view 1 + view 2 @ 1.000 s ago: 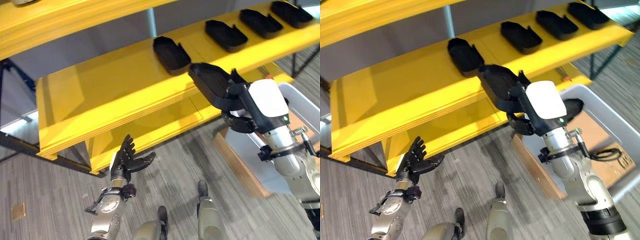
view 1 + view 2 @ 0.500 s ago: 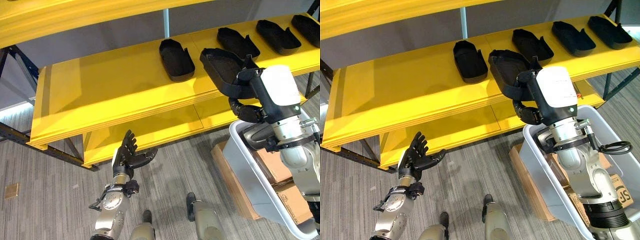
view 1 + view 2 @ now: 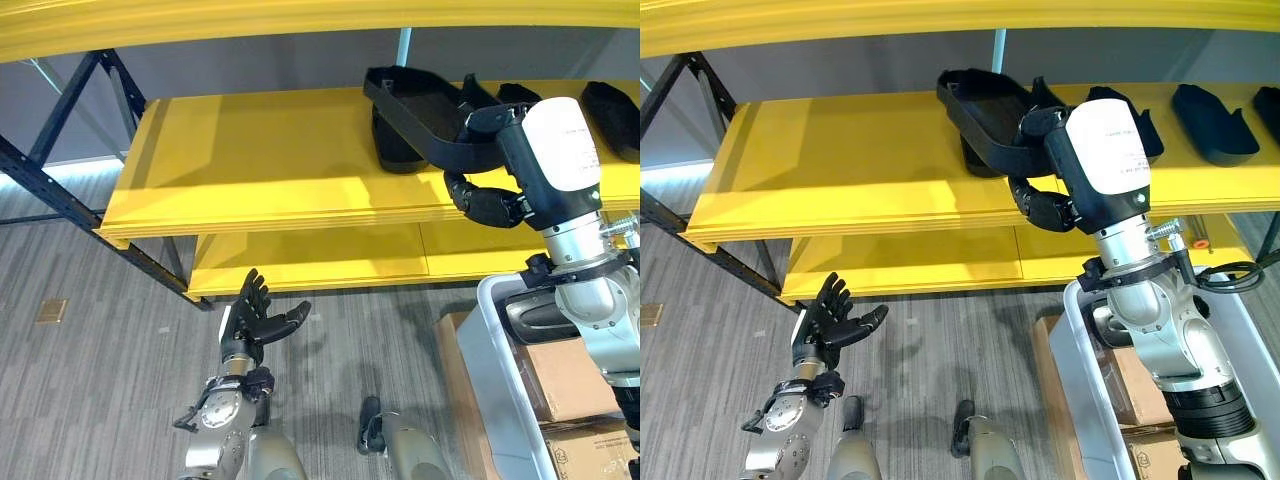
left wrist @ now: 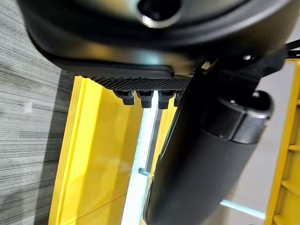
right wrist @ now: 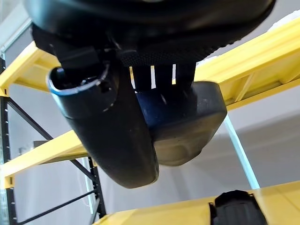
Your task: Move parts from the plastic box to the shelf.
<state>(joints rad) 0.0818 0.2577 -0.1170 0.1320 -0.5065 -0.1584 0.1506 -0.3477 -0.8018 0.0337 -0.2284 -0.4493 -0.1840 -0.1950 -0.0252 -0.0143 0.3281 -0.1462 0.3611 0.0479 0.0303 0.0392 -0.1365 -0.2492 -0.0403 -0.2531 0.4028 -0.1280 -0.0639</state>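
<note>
One part (image 3: 985, 105) (underside in wrist view) gripped by right hand (image 3: 1045, 195).

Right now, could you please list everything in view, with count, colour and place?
Held part: one, black tray-shaped, in the right hand above the middle shelf.
Parts on shelf: at least three, black, in a row along the middle shelf's right half.
Shelf: one, yellow boards on a dark frame, several levels.
Plastic box: one, grey-white, on the floor at lower right.
Cardboard boxes: brown, by the plastic box.
Floor: grey carpet.
Right hand: dark, curled round the held part.
Left hand: dark, open, low over the floor.
</note>
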